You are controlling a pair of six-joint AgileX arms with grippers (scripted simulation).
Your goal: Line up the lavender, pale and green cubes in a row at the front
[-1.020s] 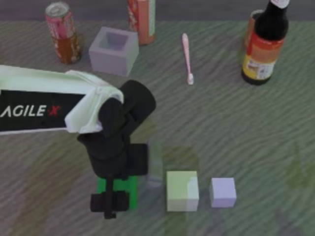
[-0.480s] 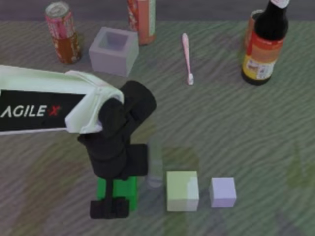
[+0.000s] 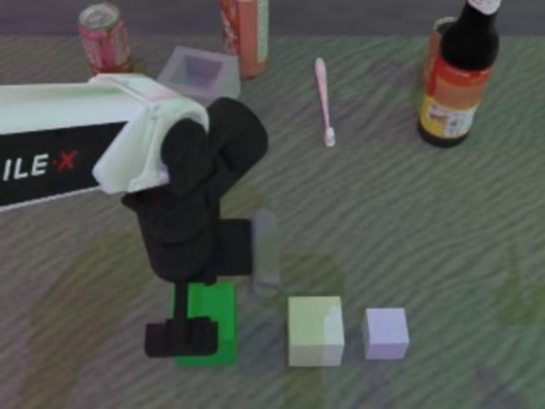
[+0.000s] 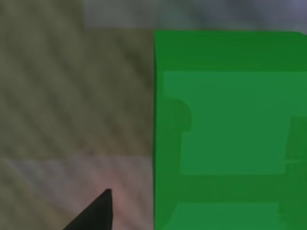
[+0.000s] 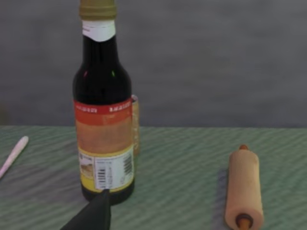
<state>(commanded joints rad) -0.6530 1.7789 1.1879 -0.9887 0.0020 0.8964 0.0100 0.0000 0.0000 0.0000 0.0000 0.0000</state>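
Row approx. complete at lower centre of frame: green cube point(image 3: 207, 322), pale cube point(image 3: 315, 331), lavender cube point(image 3: 386, 333) side by side w/ gaps; left gripper point(image 3: 180, 338) over green cube, finger state undeterminable; retraction left.

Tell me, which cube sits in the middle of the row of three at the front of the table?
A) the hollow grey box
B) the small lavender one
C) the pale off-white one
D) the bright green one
C: in the top view the pale cube lies between the green cube on its left and the lavender cube on its right.
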